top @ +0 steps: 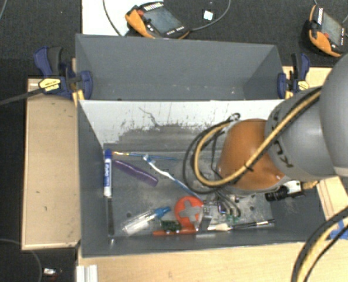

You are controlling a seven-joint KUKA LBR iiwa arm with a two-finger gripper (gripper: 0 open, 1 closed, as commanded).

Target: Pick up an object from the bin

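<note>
My gripper is low in the bin's front right part, mostly hidden under the arm's orange cover. Just left of it lies an orange ring-shaped thing. A thin black pen lies right of the gripper near the front wall. In front of the ring sit a small green piece and a red pen. Whether the gripper touches any of them is hidden.
A clear tube with a blue tip lies front left. A blue-and-white marker lies along the left wall, with a purple handle and a white-and-blue toothbrush beside it. The arm and its cables cover the bin's right side.
</note>
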